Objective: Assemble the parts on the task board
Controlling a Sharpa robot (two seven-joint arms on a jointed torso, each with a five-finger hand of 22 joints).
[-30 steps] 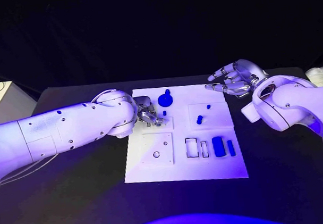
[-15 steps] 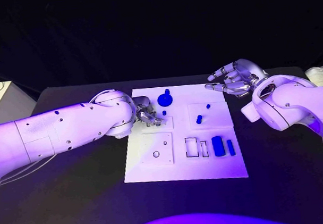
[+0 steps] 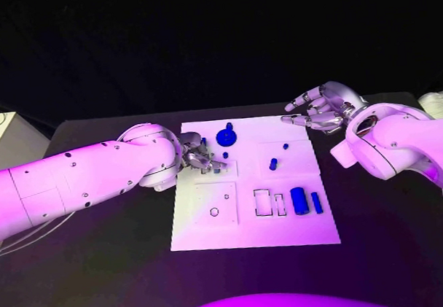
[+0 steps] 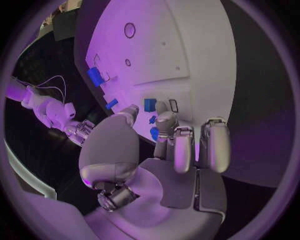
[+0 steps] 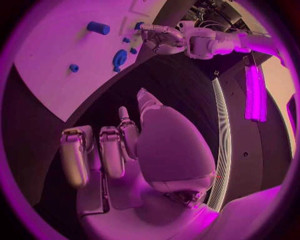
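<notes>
Head view: black table with the white board at its middle. Left hand is low over the board's far-left part, fingers pointing down among small blue parts; the arm hides most of the hand. A small blue peg stands just right of those fingers. A round blue part sits beyond it, near the far edge. A blue pin stands in the far-right panel, with a tiny blue dot beyond it. A blue cylinder and a thin blue bar lie side by side in the near-right part, beside outlined slots. Right hand is raised off the board's far-right corner, fingers curled loosely and apart, holding nothing.

Left wrist view: left hand is over the board; fingertips come down at a blue block, with another blue piece close under the fingers. Whether they pinch it, I cannot tell. Two more blue parts lie further along the board.

Right wrist view: right hand is over bare table, fingers half bent, spaced, empty. The board lies beyond it with the cylinder and round part on it; the left hand reaches in at the board's edge.
</notes>
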